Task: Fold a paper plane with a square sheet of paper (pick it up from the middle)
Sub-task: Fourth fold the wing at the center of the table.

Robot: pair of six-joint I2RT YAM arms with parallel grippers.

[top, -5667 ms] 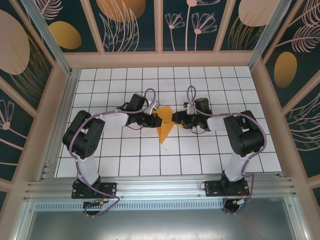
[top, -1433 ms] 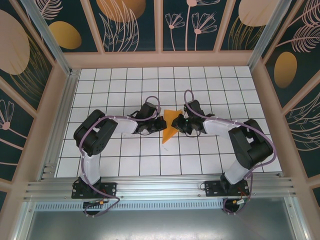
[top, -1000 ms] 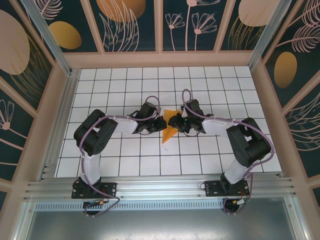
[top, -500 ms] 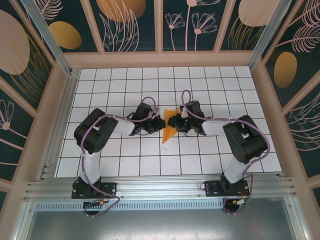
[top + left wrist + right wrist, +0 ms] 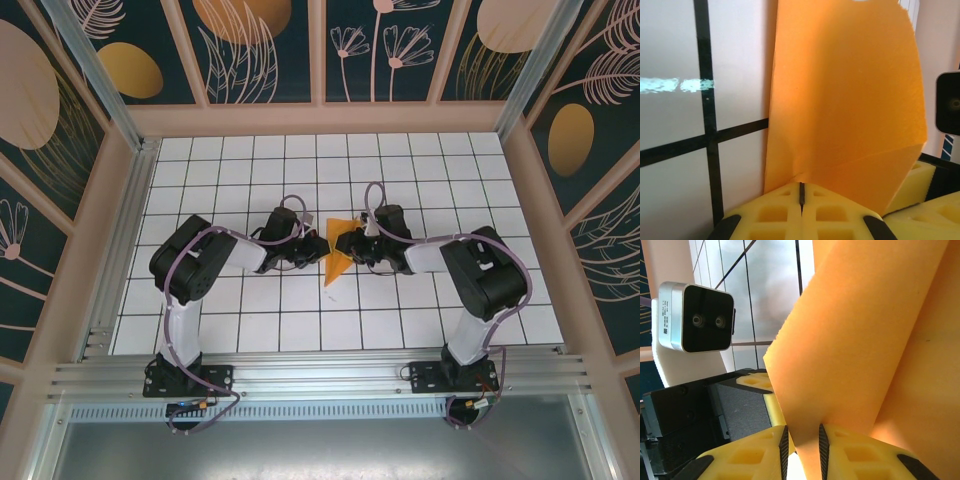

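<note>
Top external view: white grid table [image 5: 250,320], walled by dark floral panels [image 5: 270,70]; both arms reach inward and meet near its middle. Item, orange paper sheet [image 5: 337,252]: partly folded, broad at the far end and narrowing to a point toward the near edge, placed about the table's centre between the two grippers. Left gripper [image 5: 319,247]: at the sheet's left edge. Right gripper [image 5: 346,243]: at the sheet's right edge, near the left one. Left wrist view: left gripper [image 5: 801,189], yellow foam pads [image 5: 770,215] pressed together with only a thin seam, a low edge of the orange paper sheet [image 5: 845,100] pinched at the top of that seam; the sheet rises from the pads as a wide panel with a diagonal crease low down, white tiles and black grid lines behind it; the right gripper's yellow pads [image 5: 915,177] at the lower right, touching the sheet. Right wrist view: right gripper [image 5: 802,437], pads [image 5: 750,455] closing on a fold of the orange paper sheet [image 5: 865,340], which passes between their dark inner faces and stands up in layers; beyond it, the left arm's camera block [image 5: 697,322] and one yellow finger [image 5: 752,381] of the left gripper, just beside the sheet's edge
</note>
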